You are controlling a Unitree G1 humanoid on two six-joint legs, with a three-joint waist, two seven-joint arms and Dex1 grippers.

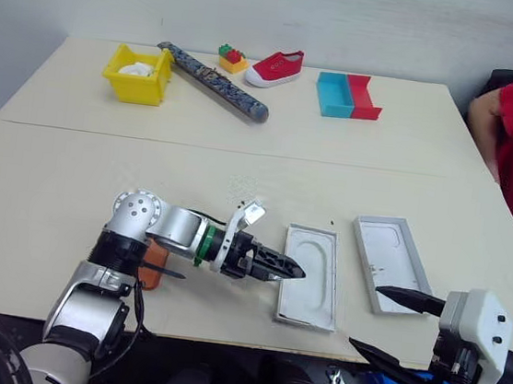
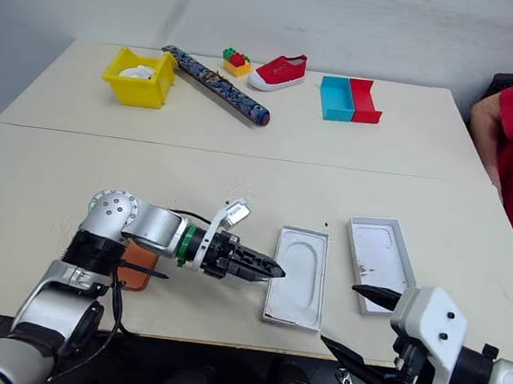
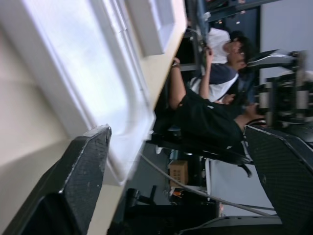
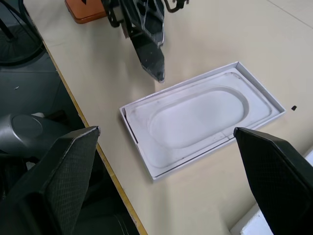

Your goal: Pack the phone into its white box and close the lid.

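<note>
L gripper [image 1: 292,272] is seen parted, nothing held, tips at the near-left edge of the white box [image 4: 266,95], in which the insert [image 4: 195,115] w/ oval hollow is seated. R gripper [image 1: 388,326] is spread wide, empty, near the table edge. Phone [image 4: 84,11] is left flat behind the L wrist, lid [image 1: 389,263] just beside the box. Risk: w/ the insert seated, the phone may not sit; box could be nudged off the edge by the L tips.

Even, diffuse overhead light; soft shadows on the desk [image 1: 240,172]. Left wrist view overexposed, motion-blurred; others sharp.
</note>
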